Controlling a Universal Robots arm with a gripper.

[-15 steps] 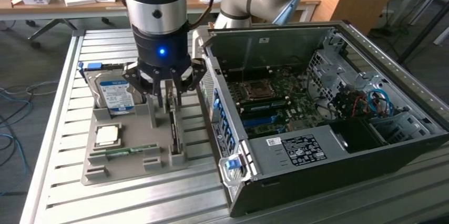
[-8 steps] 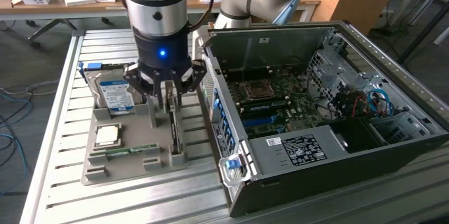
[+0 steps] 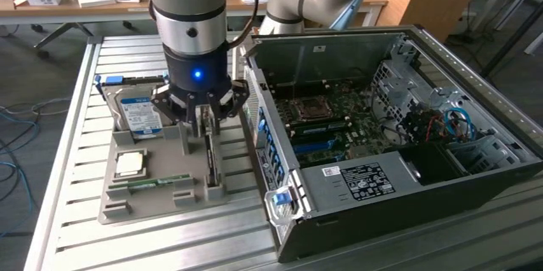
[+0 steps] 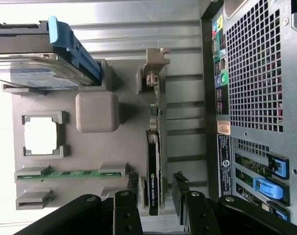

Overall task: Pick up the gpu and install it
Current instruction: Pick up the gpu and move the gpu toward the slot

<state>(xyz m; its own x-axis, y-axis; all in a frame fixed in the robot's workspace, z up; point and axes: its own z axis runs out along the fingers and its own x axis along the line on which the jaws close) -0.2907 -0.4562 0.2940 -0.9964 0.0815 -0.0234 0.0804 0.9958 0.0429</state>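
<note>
We are at the pick-up: our claw [image 4: 156, 182], partly open, flanks the upright gpu [image 4: 153, 156], and gripping likely calls for squarely centred fingers.

I'm standing in a robotics lab: a robot arm [image 3: 191, 4] is hanging over a slotted metal bench [image 3: 127, 48], an opened computer case [image 3: 339, 51] is lying on it, and cluttered desks [image 3: 68, 2] are sitting behind.

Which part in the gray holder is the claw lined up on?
The gpu, the thin dark card standing on edge nearest the PC case; the open claw straddles it. Hard drive, processor and memory stick sit clear of it.
</note>
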